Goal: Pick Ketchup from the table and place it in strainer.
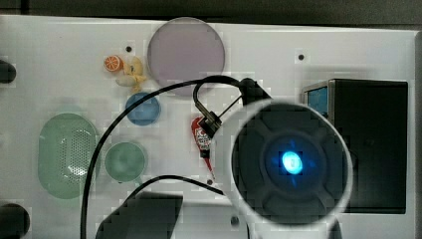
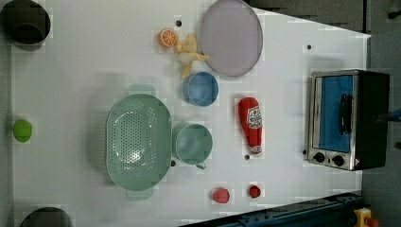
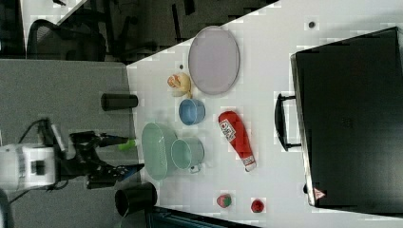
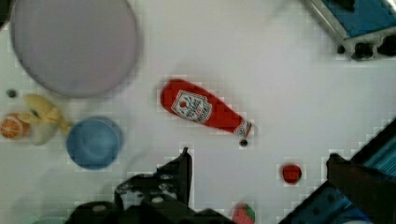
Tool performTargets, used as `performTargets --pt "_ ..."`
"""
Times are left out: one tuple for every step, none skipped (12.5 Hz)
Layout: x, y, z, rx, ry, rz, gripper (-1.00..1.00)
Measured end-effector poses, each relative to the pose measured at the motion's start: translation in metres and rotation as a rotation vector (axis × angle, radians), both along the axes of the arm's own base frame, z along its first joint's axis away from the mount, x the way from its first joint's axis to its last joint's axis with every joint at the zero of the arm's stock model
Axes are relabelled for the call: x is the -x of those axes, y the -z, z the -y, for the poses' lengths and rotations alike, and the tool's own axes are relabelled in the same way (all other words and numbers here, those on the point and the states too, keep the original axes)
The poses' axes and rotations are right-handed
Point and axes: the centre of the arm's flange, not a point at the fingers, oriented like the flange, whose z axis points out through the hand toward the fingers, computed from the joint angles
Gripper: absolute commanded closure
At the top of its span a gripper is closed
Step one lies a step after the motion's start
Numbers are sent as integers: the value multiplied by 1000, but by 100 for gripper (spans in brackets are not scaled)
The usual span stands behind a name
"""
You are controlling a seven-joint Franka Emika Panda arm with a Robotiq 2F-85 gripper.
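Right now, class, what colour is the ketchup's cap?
White, on the red ketchup; the cap shows best in the wrist view.

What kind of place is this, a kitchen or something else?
Probably a robot test bench dressed as a play kitchen rather than a real one. A white table holds a ketchup bottle, a strainer, cups and a toaster oven, with an office chair beside it.

White table (image 2: 94,56), ketchup (image 2: 250,124) laid flat, strainer (image 2: 138,142), green cup (image 2: 193,144), blue cup (image 2: 201,88), plate (image 2: 231,37), toy oven (image 2: 347,119)
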Motion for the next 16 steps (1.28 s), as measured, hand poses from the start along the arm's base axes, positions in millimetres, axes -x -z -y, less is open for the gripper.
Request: performTargets --pt "0 -5 2 0 -8 21 -100" --pt "-4 -2 3 6 -20 29 -100" --pt "-9 9 2 7 -38 10 -100" --pt "-14 30 -1 0 -61 -36 -100" --pt "-20 58 -3 -3 -86 -92 -100" --pt "-27 88 -5 -11 -113 -147 -100" --pt "-31 121 -7 -22 -155 -208 -100" --pt "-35 154 -7 -36 -206 -252 -100" --pt "-38 183 -6 -55 -262 -275 -100" --pt "-37 210 -6 -74 -325 -304 -100" --pt "-39 231 -7 -88 -389 -310 -100" --pt "-40 250 -9 -104 -458 -296 -100" --pt "-40 264 -10 -118 -523 -285 -100" --pt "-41 278 -12 -119 -591 -262 -100" --pt "-43 292 -15 -117 -656 -235 -100" --pt "-46 301 -18 -115 -703 -210 -100"
